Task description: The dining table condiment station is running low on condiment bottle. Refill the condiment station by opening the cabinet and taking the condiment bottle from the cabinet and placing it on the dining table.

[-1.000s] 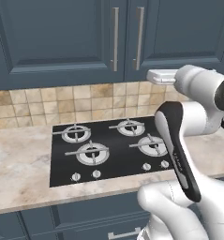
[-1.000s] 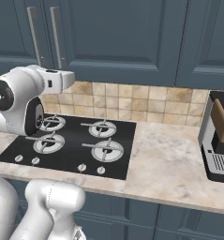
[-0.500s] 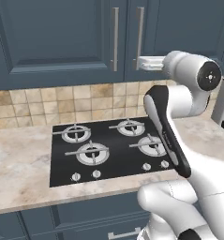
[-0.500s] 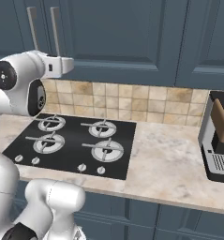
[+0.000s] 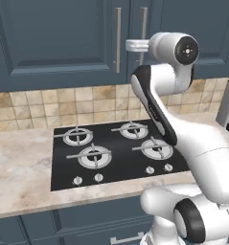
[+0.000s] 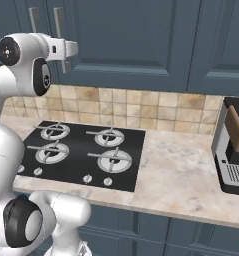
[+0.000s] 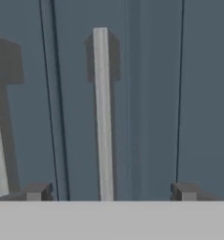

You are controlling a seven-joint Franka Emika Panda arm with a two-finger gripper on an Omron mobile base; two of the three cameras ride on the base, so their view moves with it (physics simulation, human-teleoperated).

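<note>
Cabinet: I see the dark blue wall cabinet above the hob, both of its paired doors shut, so I cannot tell what is inside
Handles: two long silver bar handles, left handle and right handle, upright and side by side at the door seam
Handle and fingers: in the hand view the right handle stands upright between my two fingertips, nearer the left fingertip than the right one, and apart from both; the left handle shows at that view's left edge
Gripper: my gripper is raised in front of the right handle, pointing at the door, jaws spread wide with nothing between them but the bar beyond
Hob: one black gas hob on the counter below, four burners, four knobs along its near edge
Counter: beige marbled stone counter, with a tiled backsplash behind it
Appliance: one dark machine on the counter at the far right
Lower units: blue drawer fronts under the counter
</note>
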